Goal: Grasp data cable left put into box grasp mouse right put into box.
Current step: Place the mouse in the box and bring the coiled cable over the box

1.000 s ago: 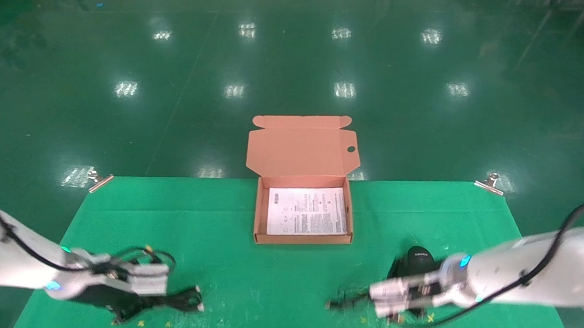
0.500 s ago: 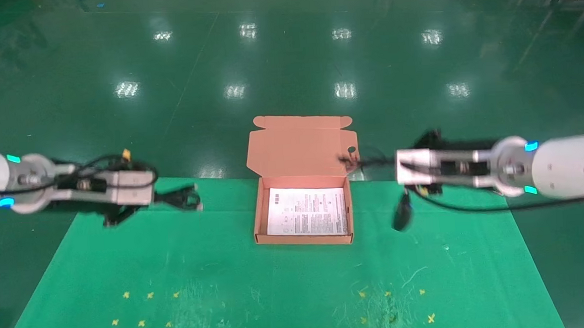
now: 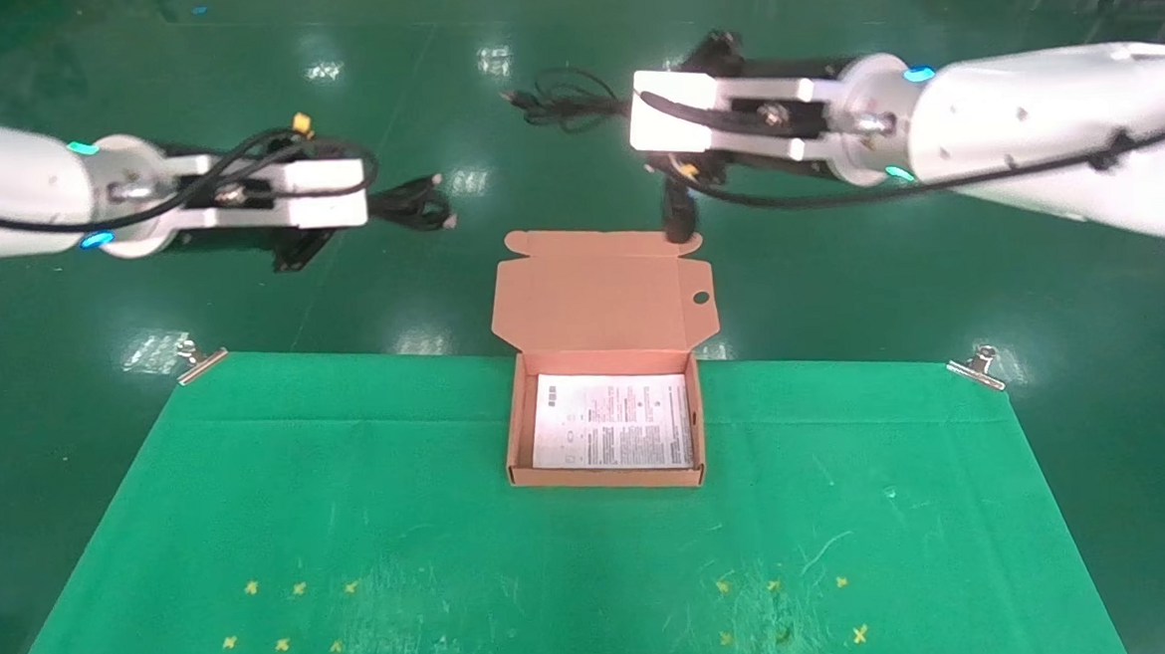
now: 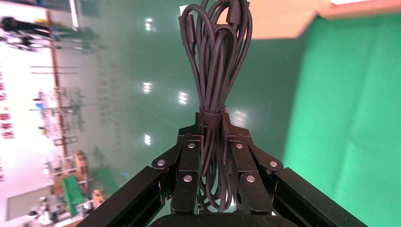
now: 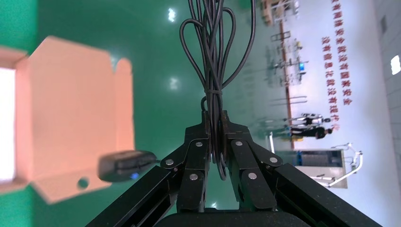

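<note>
Aloft: left claw [image 4: 212, 142] clamps the cable [image 4: 215, 61] at its band, left of the box [image 3: 606, 480]. Right claw [image 5: 217, 137] pinches the cord [image 5: 215, 52]; mouse [image 3: 677, 212] dangles above the lid [image 3: 601, 291]. Box sits open on the counter [image 3: 353, 518].

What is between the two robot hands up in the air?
In the head view, nothing solid: only the data cable and mouse cord ends poking inward, with floor behind.
</note>
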